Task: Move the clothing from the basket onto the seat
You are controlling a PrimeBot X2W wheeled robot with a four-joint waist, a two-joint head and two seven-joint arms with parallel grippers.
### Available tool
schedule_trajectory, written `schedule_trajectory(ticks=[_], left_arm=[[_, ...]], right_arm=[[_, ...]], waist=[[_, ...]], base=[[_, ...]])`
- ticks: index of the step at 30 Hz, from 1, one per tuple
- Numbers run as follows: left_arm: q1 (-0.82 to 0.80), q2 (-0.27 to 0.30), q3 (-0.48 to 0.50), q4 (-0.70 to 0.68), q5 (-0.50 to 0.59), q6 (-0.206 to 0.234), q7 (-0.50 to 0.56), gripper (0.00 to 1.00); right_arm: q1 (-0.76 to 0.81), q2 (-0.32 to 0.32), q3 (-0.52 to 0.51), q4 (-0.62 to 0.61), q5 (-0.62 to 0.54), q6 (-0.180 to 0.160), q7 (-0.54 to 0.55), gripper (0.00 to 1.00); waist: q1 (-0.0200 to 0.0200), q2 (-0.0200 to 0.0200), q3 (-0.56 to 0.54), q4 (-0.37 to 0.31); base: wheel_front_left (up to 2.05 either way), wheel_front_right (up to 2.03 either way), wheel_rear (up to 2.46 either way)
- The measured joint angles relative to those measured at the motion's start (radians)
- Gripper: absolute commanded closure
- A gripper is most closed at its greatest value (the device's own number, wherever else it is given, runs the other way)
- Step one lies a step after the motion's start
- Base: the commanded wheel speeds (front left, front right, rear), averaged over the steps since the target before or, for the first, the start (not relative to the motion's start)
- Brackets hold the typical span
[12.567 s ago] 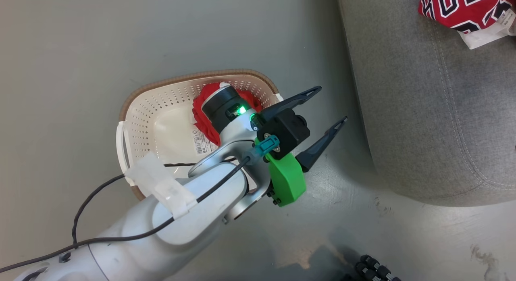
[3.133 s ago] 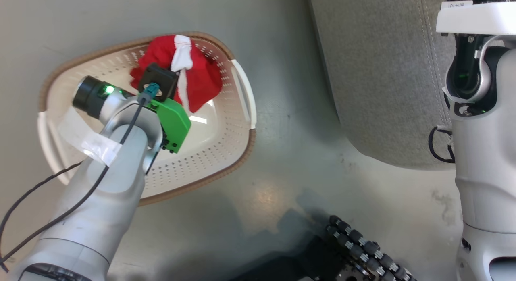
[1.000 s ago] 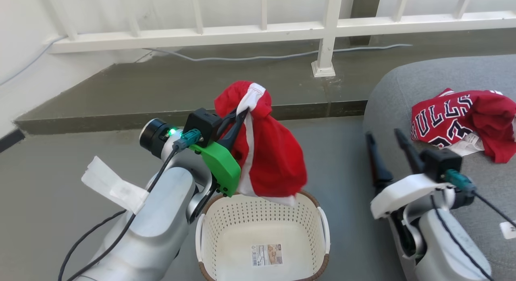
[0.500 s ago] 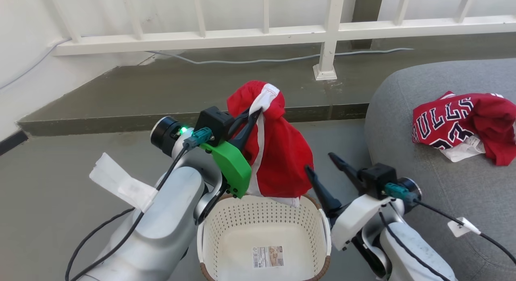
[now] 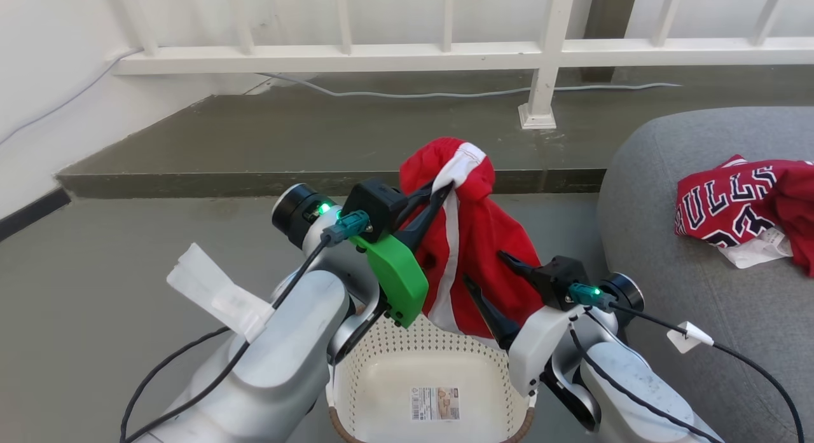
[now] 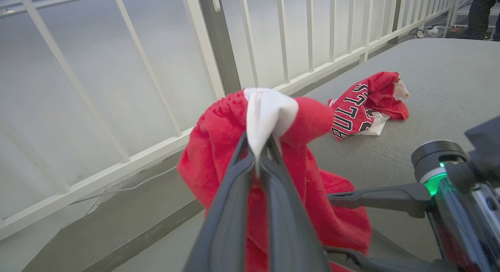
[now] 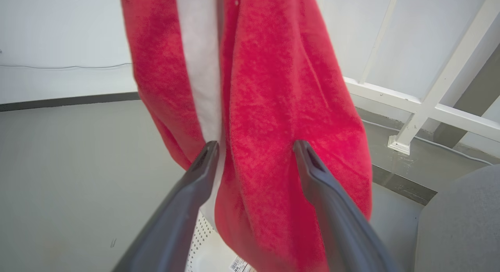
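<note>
My left gripper (image 5: 439, 192) is shut on the top of a red garment with a broad white stripe (image 5: 483, 252), which hangs above the cream basket (image 5: 369, 379). In the left wrist view the fingers (image 6: 250, 174) pinch the white stripe of the garment (image 6: 308, 120). My right gripper (image 5: 483, 268) is open at the garment's lower part. In the right wrist view its open jaws (image 7: 254, 145) frame the hanging cloth (image 7: 273, 88); I cannot tell whether they touch it. The red BULLS jersey (image 5: 744, 201) lies on the grey seat (image 5: 668, 252).
A white railing (image 5: 547, 55) and a raised concrete step (image 5: 318, 138) run behind. A grey cable (image 5: 445, 93) lies along the step. The basket holds a label sticker (image 5: 435, 402) on its bare bottom. Grey floor spreads to the left.
My right gripper has swung left from beside the seat to the hanging garment's lower part. The left gripper keeps its hold. The head camera has tilted up a lot.
</note>
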Motion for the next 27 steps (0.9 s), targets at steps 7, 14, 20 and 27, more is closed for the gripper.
schedule_trajectory(ticks=[7,14,20,27], left_arm=[[0.000,0.001,-0.013,-0.033,-0.023,0.019,0.017,1.00],[0.000,0.001,-0.014,-0.042,-0.031,0.037,0.018,1.00],[0.002,0.000,-0.002,-0.035,-0.040,0.060,0.026,1.00],[0.036,0.002,0.030,-0.023,-0.056,0.081,0.023,0.83]], right_arm=[[-0.045,0.002,0.015,0.062,-0.002,0.000,-0.003,0.54],[-0.072,0.002,0.011,0.106,0.005,-0.003,-0.017,1.00],[-0.079,0.003,0.005,0.127,0.021,-0.011,-0.040,1.00],[-0.096,0.003,-0.031,0.129,0.050,-0.021,-0.069,1.00]], waist=[[0.0000,0.0000,0.000,0.017],[0.0000,0.0000,0.001,0.016],[0.0000,0.0000,0.002,0.003],[0.0000,0.0000,0.001,-0.028]], base=[[0.00,0.00,0.00],[0.00,0.00,0.00],[0.00,0.00,0.00],[0.00,0.00,0.00]])
